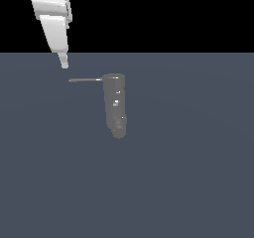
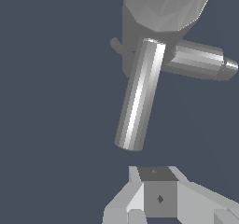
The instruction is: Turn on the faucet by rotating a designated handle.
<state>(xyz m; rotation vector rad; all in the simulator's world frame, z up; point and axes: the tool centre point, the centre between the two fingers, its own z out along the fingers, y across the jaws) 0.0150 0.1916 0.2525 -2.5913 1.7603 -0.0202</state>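
The tool [image 1: 63, 62] hangs just above the free end of the handle [image 1: 85, 80], not touching it; I cannot tell how wide it stands. The handle juts toward the exterior view's left from the faucet [image 1: 114, 104], which stands mid-floor.

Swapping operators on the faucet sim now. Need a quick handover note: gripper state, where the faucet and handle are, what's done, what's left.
Gripper: hangs above and apart from the handle's free end, holding nothing; whether it is open or shut cannot be told from either view.
Faucet: upright grey column mid-floor.
Handle: thin rod jutting from the column's top toward the exterior view's left; in the wrist view it lies just ahead of the fingers.
Done: arm is near the handle.
Left: make contact and rotate the handle; no contact shows yet.
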